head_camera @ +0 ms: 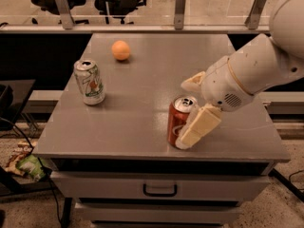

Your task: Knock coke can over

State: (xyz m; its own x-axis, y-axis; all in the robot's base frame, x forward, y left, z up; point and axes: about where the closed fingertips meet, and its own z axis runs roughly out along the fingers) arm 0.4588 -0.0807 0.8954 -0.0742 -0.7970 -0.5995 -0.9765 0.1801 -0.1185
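Coke can [175, 123], front of counter [142, 122]: white script on red, partly covered, not readable; white-and-green can [89, 82], left side: red-and-green mark, wording illegible; gripper [185, 113], fingers spread astride the coke can: no lettering legible.

My jaws look matt cream plastic — the coke can [176, 122] right beside them glossy metal, the table [142, 110] below smooth, dull grey.
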